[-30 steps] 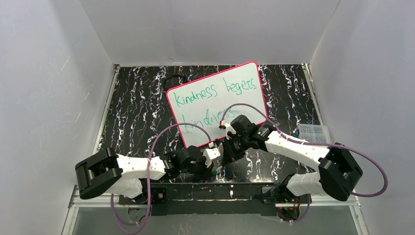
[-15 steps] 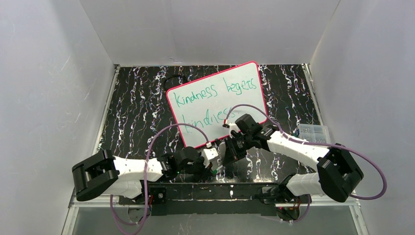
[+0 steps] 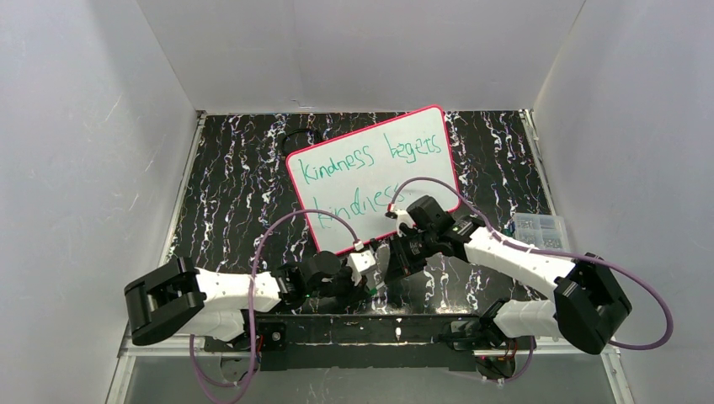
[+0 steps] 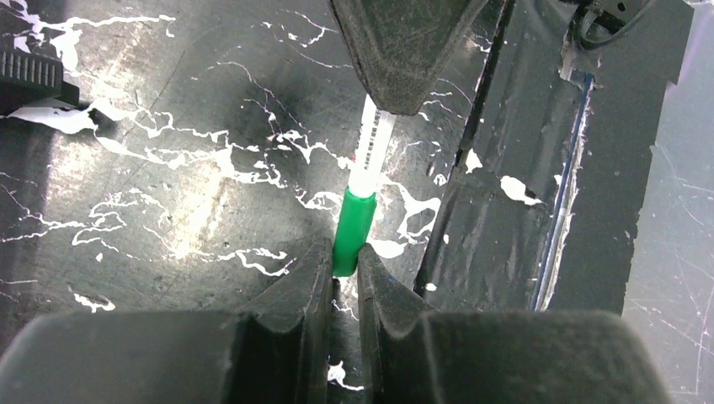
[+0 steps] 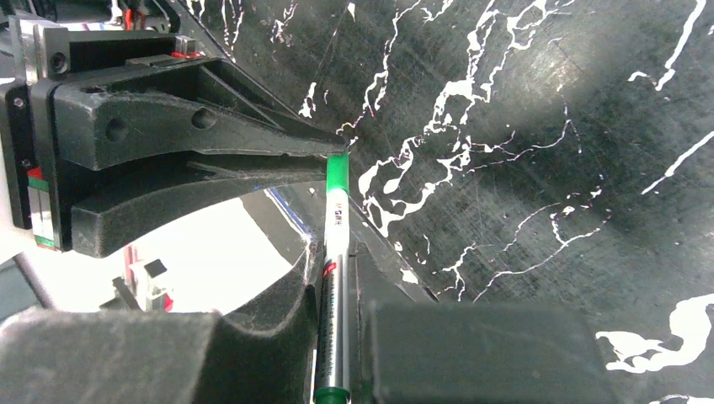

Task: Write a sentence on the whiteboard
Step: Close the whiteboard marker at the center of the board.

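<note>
My right end effector [image 5: 335, 261] gripped the marker [image 5: 335, 223] by its barrel; my left end effector [image 4: 343, 257] pinched its green end [image 4: 354, 223]. The marker's long axis ran straight between them, just before the whiteboard [image 3: 370, 181].

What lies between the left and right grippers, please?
A green-capped marker bridges them: left gripper on the cap, right gripper on the white barrel, shown in the left wrist view.

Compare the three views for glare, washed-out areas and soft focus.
Left wrist view: glare spreads across the glossy black, white-veined tabletop; the left gripper's near fingers look dark and soft. Right wrist view: a white area at lower left is blown out, beside the green-and-white marker. Top view: even light, green handwritten sentence on the pink-rimmed white board legible.
</note>
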You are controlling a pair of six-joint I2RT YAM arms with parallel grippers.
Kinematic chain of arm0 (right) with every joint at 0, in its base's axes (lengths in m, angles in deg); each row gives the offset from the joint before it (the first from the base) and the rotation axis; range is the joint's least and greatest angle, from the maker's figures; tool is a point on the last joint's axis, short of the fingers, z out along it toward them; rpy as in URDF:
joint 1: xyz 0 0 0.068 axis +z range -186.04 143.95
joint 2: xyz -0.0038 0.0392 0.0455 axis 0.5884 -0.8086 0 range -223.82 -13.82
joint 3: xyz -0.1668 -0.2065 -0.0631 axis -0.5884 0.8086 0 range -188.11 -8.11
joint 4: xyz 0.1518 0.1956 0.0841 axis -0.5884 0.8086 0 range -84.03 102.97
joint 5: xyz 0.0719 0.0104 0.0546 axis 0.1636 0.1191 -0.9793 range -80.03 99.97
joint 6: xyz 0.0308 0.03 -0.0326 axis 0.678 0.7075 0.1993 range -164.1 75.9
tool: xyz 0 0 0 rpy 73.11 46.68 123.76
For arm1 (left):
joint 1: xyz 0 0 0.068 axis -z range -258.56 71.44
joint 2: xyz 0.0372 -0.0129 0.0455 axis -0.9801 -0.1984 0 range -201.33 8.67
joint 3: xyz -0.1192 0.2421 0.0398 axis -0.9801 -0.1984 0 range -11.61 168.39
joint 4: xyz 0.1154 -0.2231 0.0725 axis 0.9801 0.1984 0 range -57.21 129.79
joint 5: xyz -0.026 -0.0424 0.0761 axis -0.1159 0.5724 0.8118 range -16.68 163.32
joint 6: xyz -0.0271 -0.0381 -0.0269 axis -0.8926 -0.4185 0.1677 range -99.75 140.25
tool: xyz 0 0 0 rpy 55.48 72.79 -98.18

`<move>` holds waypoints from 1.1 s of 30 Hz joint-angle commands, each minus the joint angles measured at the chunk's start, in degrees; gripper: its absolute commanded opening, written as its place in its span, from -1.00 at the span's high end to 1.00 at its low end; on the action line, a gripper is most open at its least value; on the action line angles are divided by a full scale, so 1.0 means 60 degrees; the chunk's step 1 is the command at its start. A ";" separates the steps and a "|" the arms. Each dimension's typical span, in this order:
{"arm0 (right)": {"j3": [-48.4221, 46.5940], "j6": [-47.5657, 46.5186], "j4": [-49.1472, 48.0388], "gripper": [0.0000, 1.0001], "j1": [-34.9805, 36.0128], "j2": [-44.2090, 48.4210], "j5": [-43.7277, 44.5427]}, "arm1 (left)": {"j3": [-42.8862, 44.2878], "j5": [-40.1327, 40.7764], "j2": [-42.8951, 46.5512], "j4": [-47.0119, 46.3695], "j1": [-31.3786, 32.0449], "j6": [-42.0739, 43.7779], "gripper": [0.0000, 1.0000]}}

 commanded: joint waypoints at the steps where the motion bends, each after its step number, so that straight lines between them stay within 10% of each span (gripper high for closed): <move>1: -0.0589 -0.0574 0.1624 0.97 0.0323 -0.0035 0.1478 | 0.0734 0.0404 -0.0118 -0.1744 -0.0027 -0.0192 1.00; 15: -0.2204 -0.0211 0.3660 0.97 0.1805 -0.1519 0.4647 | 0.1196 0.0701 -0.1303 -0.2151 -0.0035 -0.0412 1.00; 33: -0.3509 0.0553 0.5204 0.97 0.2635 -0.3164 0.7102 | 0.0086 0.3176 0.2026 0.0163 -0.0035 -0.1320 0.29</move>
